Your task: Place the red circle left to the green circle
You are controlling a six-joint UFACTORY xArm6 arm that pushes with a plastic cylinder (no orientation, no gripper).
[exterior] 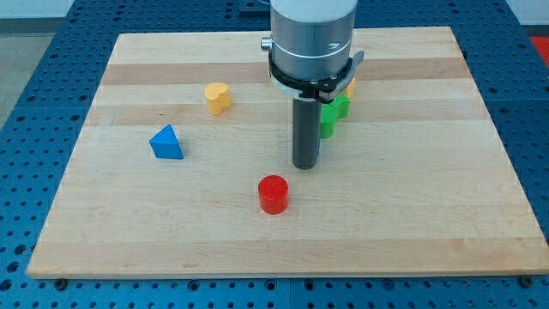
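Wooden board (446,215) lay on a blue perforated bench (26,51). Arm came in from the view's top; silver cylindrical housing (310,39) with a black collar, dark rod hanging straight down from it.

My tip (305,166) sat on the board near centre, touching no block. No fingers on this rig, only the bare rod, so nothing opened or closed and nothing was held.

Red circle (274,194): upright cylinder, toward the view's bottom and slightly left of my tip, near it but with a clear gap.

Green block (334,116): just beside the rod on the view's right, partly hidden behind rod and collar; shape could not be made out. It lay up and to the right of the red circle.

Sliver of an orange-yellow block (350,87) showed above the green one, mostly hidden by the housing.

Yellow heart-like block (218,97): upper left of centre, well apart from my tip.

Blue triangle (167,143): left side of the board, below and left of the yellow block
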